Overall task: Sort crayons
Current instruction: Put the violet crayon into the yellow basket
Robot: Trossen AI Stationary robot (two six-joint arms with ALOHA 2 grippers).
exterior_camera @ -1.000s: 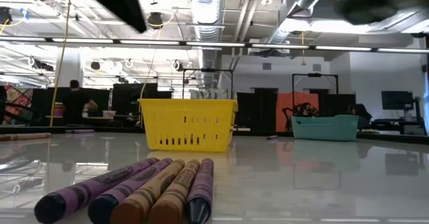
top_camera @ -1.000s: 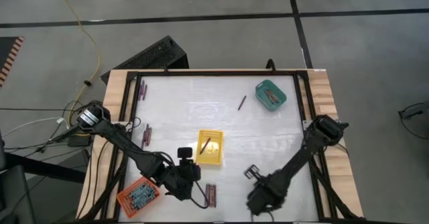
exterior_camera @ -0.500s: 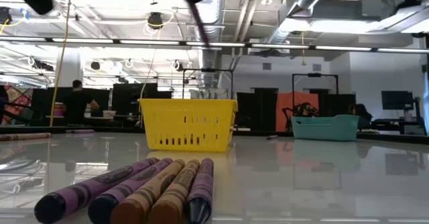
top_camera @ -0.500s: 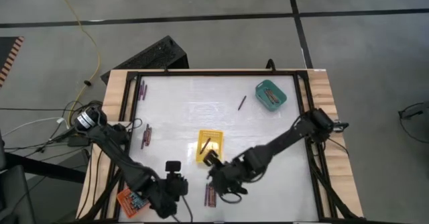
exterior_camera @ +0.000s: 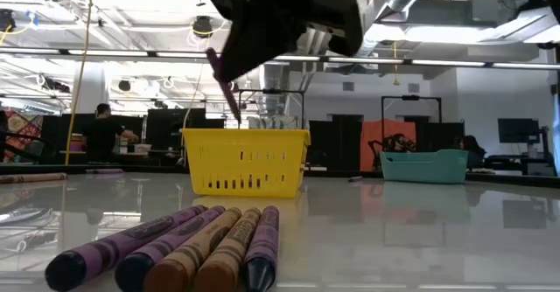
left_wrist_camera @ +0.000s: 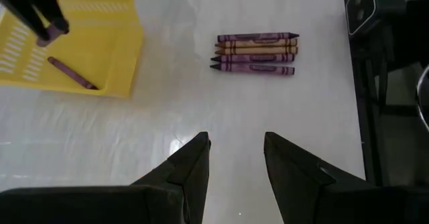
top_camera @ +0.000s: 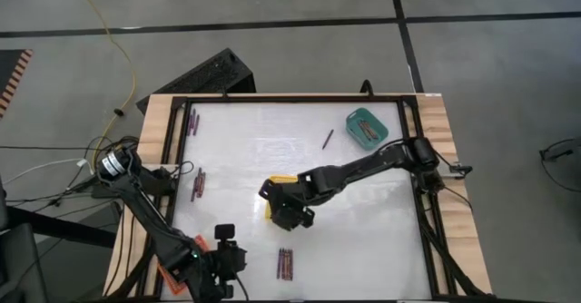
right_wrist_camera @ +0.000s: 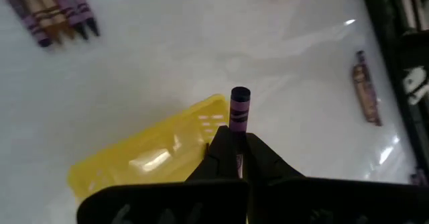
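The right gripper [right_wrist_camera: 234,150] is closed on a purple crayon [right_wrist_camera: 238,110] and hovers directly above the yellow tray [top_camera: 272,182]; the crayon's long axis points steeply down towards the tray. The left gripper [left_wrist_camera: 236,157], empty and parted, waits farther from the tray.

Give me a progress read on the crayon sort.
Done: one crayon lies in the yellow tray, and the teal tray and orange tray each hold some.
In hand: the right tool is shut on a purple crayon above the yellow tray.
Left: the row of five crayons, plus loose ones near the table's left edge and a single one by the teal tray. The left tool waits open.
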